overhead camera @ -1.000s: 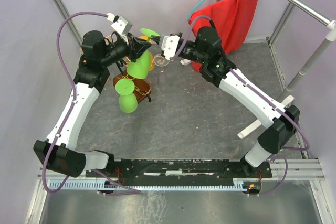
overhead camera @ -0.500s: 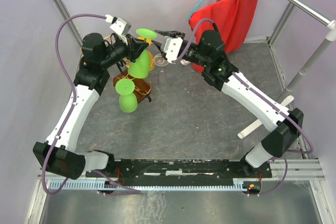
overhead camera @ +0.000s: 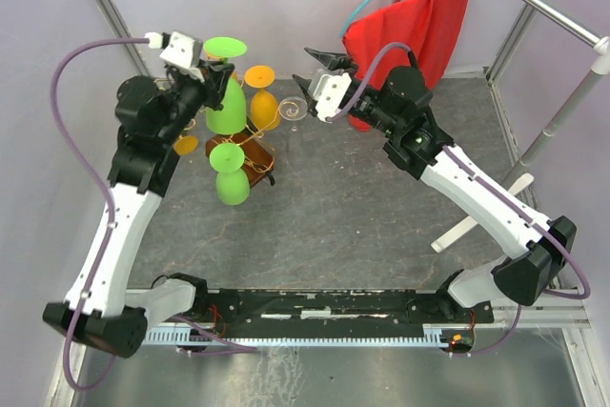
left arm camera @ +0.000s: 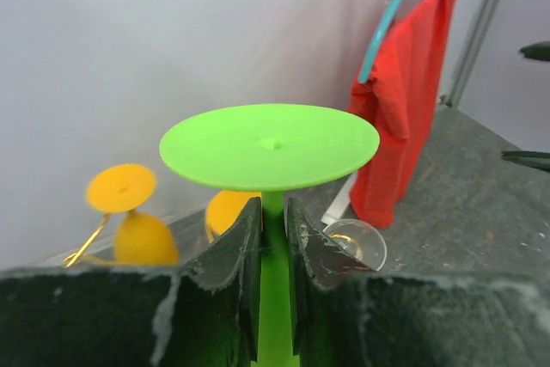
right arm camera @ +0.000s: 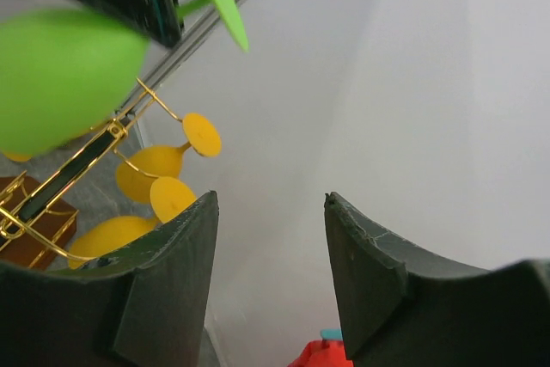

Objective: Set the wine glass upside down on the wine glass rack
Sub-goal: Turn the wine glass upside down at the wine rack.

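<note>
With left tool (left arm camera: 273, 223) pinched narrow on the stem of the wine glass (overhead camera: 226, 105), foot up, above the far-left corner of the tabletop (overhead camera: 362, 199), lower slowly and slide the stem between free wires of the wine glass rack (overhead camera: 250, 153). Park right tool (right arm camera: 271, 212), wide and empty, well apart.

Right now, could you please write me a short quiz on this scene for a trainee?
1. True or false: the right gripper holds a glass.
2. Where does the left gripper clamp the green wine glass? A. bowl B. stem C. foot
3. What colour is the cloth hanging at the back?
Key: 1. False; it is open and empty. 2. B. 3. Red.
</note>
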You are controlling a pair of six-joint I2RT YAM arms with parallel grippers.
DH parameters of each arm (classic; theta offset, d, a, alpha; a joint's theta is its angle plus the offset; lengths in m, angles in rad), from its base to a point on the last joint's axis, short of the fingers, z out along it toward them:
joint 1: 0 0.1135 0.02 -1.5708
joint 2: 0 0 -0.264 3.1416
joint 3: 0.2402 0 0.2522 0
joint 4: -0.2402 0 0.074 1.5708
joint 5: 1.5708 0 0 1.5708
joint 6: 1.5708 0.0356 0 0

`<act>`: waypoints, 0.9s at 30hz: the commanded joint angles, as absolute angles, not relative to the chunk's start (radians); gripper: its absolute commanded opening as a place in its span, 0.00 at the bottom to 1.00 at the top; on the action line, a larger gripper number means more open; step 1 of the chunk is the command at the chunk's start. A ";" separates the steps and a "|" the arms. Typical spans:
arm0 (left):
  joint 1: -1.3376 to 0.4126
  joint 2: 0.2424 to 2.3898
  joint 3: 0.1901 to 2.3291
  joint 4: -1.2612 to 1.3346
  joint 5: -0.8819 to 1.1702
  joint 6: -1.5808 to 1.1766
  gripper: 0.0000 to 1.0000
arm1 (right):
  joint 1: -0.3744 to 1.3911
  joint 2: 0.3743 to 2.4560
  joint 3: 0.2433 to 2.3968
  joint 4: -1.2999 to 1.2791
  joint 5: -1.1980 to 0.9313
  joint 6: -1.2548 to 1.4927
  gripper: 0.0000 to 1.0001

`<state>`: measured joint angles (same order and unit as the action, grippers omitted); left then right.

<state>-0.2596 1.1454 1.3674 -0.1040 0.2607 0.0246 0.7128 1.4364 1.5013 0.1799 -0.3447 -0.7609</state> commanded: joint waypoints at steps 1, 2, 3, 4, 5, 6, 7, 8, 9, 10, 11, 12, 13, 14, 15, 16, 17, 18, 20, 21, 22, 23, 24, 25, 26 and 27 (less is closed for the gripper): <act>-0.256 1.000 1.334 -0.172 0.095 0.113 0.03 | 0.714 1.422 1.483 0.197 -0.280 -0.769 0.61; -0.254 0.969 1.303 -0.176 0.075 0.109 0.03 | 0.712 1.425 1.483 0.193 -0.278 -0.768 0.61; -0.252 0.942 1.272 -0.177 0.057 0.102 0.03 | 0.712 1.427 1.481 0.191 -0.276 -0.765 0.60; -0.250 0.919 1.246 -0.178 0.044 0.091 0.03 | 0.712 1.428 1.480 0.192 -0.274 -0.762 0.60; -0.247 0.896 1.220 -0.176 0.036 0.080 0.03 | 0.712 1.430 1.479 0.191 -0.273 -0.759 0.60; -0.245 0.878 1.199 -0.175 0.028 0.072 0.03 | 0.712 1.431 1.477 0.190 -0.273 -0.757 0.60; -0.242 0.862 1.181 -0.175 0.023 0.068 0.03 | 0.711 1.430 1.476 0.190 -0.273 -0.755 0.60; -0.240 0.848 1.168 -0.177 0.018 0.068 0.03 | 0.710 1.431 1.474 0.190 -0.273 -0.753 0.60; -0.235 0.835 1.156 -0.180 0.011 0.069 0.03 | 0.711 1.430 1.471 0.189 -0.273 -0.752 0.60; -0.231 0.823 1.148 -0.189 0.003 0.071 0.03 | 0.711 1.429 1.469 0.189 -0.273 -0.751 0.61; -0.226 0.814 1.139 -0.197 -0.004 0.075 0.03 | 0.711 1.428 1.466 0.190 -0.273 -0.750 0.61; -0.223 0.804 1.134 -0.212 -0.011 0.079 0.03 | 0.711 1.425 1.463 0.188 -0.272 -0.750 0.61; -0.219 0.793 1.126 -0.224 -0.023 0.079 0.03 | 0.710 1.423 1.459 0.188 -0.271 -0.749 0.60; -0.217 0.777 1.115 -0.233 -0.035 0.080 0.03 | 0.710 1.419 1.455 0.188 -0.270 -0.748 0.60; -0.216 0.761 1.103 -0.239 -0.047 0.079 0.03 | 0.710 1.417 1.451 0.189 -0.270 -0.747 0.60; -0.216 0.742 1.087 -0.241 -0.062 0.076 0.03 | 0.709 1.414 1.448 0.190 -0.270 -0.746 0.60; -0.217 0.723 1.074 -0.241 -0.078 0.074 0.03 | 0.708 1.412 1.444 0.190 -0.270 -0.745 0.60; -0.217 0.706 1.063 -0.242 -0.091 0.070 0.03 | 0.708 1.411 1.441 0.189 -0.270 -0.744 0.60; -0.216 0.673 1.051 -0.248 -0.121 0.075 0.03 | 0.707 1.409 1.437 0.189 -0.271 -0.741 0.60; -0.216 0.664 1.053 -0.255 -0.137 0.080 0.03 | 0.707 1.409 1.437 0.189 -0.273 -0.741 0.60; -0.217 0.655 1.057 -0.265 -0.156 0.086 0.03 | 0.706 1.409 1.437 0.189 -0.274 -0.741 0.60; -0.217 0.649 1.063 -0.279 -0.166 0.091 0.03 | 0.707 1.409 1.436 0.188 -0.276 -0.741 0.60; -0.216 0.645 1.067 -0.288 -0.173 0.093 0.03 | 0.706 1.409 1.436 0.188 -0.277 -0.741 0.60; -0.217 0.639 1.069 -0.295 -0.175 0.093 0.03 | 0.706 1.410 1.436 0.189 -0.278 -0.741 0.60; -0.217 0.632 1.067 -0.298 -0.176 0.090 0.03 | 0.705 1.410 1.434 0.188 -0.279 -0.741 0.60; -0.217 0.625 1.064 -0.296 -0.178 0.088 0.03 | 0.705 1.411 1.434 0.187 -0.281 -0.741 0.60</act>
